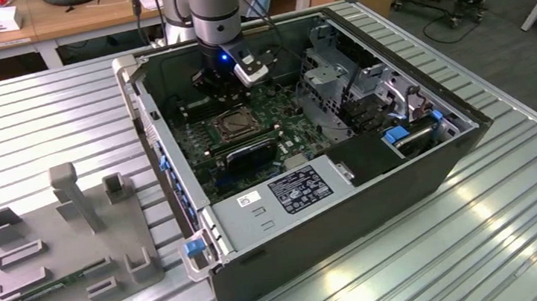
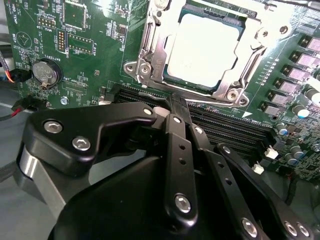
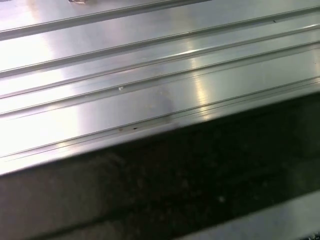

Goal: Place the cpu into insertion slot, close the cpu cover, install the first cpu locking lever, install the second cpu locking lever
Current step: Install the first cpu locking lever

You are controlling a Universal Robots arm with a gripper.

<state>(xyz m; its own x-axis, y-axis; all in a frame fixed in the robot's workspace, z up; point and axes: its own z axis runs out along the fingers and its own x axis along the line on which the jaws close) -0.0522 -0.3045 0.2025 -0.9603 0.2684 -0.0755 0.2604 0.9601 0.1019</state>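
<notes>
The cpu (image 2: 202,50), a pale silvery square, lies flat in the insertion slot (image 1: 231,127) on the green motherboard. The cpu cover (image 2: 149,50), a silvery metal frame, lies down around the chip's edges. My gripper (image 2: 178,104) is shut, its black fingers (image 2: 176,150) pressed together with nothing visible between them. Their tips sit right at the socket's edge, beside the long black memory slots. In the exterior view my gripper (image 1: 224,82) hangs inside the open computer case, just beyond the socket. I cannot tell how the locking levers stand.
The case walls (image 1: 355,209) and a metal drive cage (image 1: 341,83) hem in the board. Memory slots (image 2: 230,130) and a coin battery (image 2: 46,72) flank the socket. A grey fixture tray (image 1: 59,247) stands on the ribbed metal table (image 3: 150,75) at the exterior view's left.
</notes>
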